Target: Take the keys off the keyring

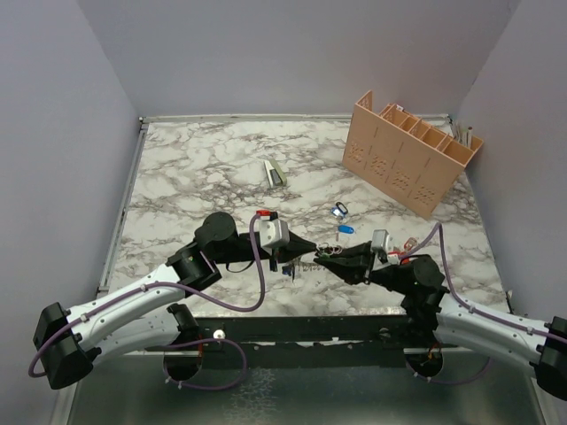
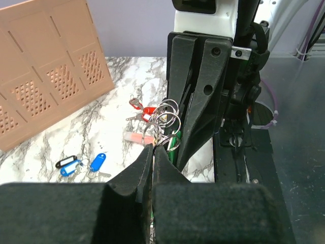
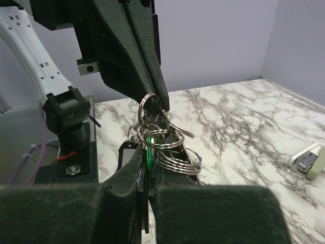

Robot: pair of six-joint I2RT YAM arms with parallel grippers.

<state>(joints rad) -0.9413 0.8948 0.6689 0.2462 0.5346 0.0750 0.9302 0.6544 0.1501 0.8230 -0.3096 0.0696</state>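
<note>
The keyring (image 3: 179,161), a wide coil of grey metal, hangs in a cluster of rings (image 1: 330,251) between my two grippers, well above the table. My left gripper (image 2: 152,151) is shut on a thin split ring of that cluster (image 3: 147,104). My right gripper (image 3: 147,158) is shut on a green key (image 3: 151,145) that hangs from the cluster; the key also shows in the left wrist view (image 2: 174,141). Both grippers meet tip to tip in the top view, left (image 1: 299,252) and right (image 1: 344,257). Two blue keys (image 1: 345,229) (image 2: 97,161) lie loose on the marble.
A tan perforated rack (image 1: 412,150) stands at the back right. A bunch with red tags (image 2: 142,109) lies near the right arm (image 1: 407,251). A small white and green block (image 1: 275,173) lies mid-table. The table's near edge is below the grippers.
</note>
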